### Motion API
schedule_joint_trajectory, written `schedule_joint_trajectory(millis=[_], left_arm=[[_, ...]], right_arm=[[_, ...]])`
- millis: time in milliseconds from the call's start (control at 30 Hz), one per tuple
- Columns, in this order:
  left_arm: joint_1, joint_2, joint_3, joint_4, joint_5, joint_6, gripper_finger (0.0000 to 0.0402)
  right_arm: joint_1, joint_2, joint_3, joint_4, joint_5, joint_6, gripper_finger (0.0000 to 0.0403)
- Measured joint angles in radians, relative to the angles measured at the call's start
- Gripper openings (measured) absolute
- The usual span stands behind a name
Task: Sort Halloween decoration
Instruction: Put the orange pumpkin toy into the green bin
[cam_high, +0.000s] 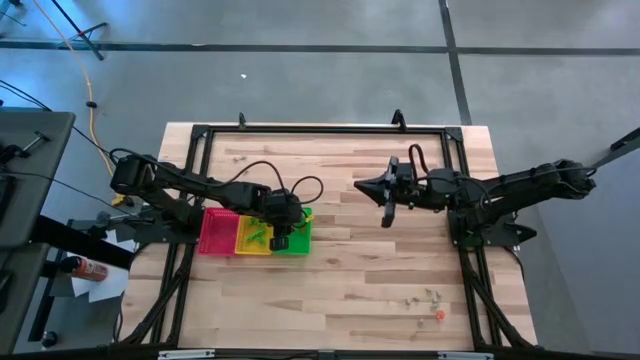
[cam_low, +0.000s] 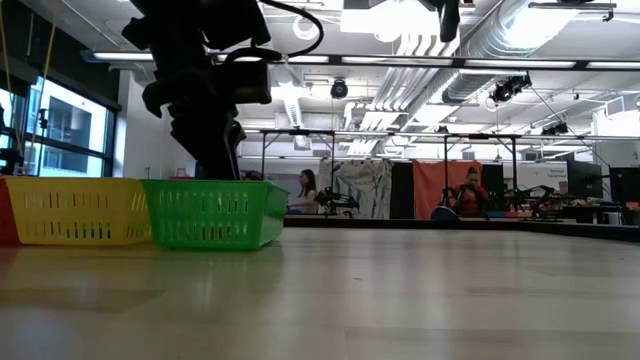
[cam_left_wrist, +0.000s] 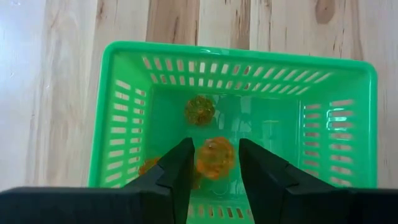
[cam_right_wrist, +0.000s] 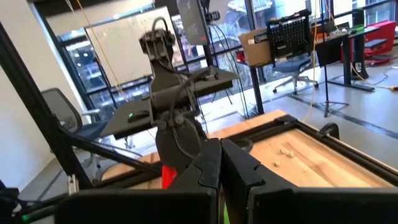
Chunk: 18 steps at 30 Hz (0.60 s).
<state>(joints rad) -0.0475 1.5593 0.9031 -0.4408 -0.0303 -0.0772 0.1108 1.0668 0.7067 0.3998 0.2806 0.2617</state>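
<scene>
Left wrist view looks down into the green tray (cam_left_wrist: 233, 56), where the left pincer (cam_left_wrist: 214, 163) hangs with its fingers apart and an orange trinket (cam_left_wrist: 215, 155) showing in the gap between them. Whether that trinket touches the pads or already lies on the tray floor, I cannot tell. A second orange-green trinket (cam_left_wrist: 199, 110) sits on the tray floor farther in, and a third orange bit (cam_left_wrist: 148, 165) shows just beside the left finger.

In the high view the left pincer (cam_high: 281, 238) is over the green tray (cam_high: 300, 238), which touches the yellow tray (cam_high: 245, 237), with the red tray (cam_high: 215, 232) next. A small cluster of trinkets (cam_high: 428, 297) and a lone orange one (cam_high: 439, 314) remain well apart, near the tabletop's (cam_high: 340, 290) right front corner.

The right pincer (cam_high: 387, 205) hovers over the middle of the tabletop; in its own view the fingers (cam_right_wrist: 208, 165) stand together with nothing between.

Likely risks: if the trinket clings to a pad, lifting could carry it out again and drop it on the tabletop or in the neighbouring tray. A finger brushing the slotted wall on the way up could drag the light tray out of line. Orange pieces gathering in the green tray may also be a colour mismatch
</scene>
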Motion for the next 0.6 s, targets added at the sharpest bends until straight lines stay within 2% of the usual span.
schedule_joint_trajectory(millis=[333,600], left_arm=[[0.002,-0.004,0.016,0.025,0.0,-0.084,0.0176],[0.06,-0.11,0.215,-0.054,-0.053,-0.039,0.0222]], right_arm=[[0.0,0.0,0.0,-0.032,0.0,0.0,0.0],[0.0,0.0,0.0,-0.02,0.0,0.0,0.0]])
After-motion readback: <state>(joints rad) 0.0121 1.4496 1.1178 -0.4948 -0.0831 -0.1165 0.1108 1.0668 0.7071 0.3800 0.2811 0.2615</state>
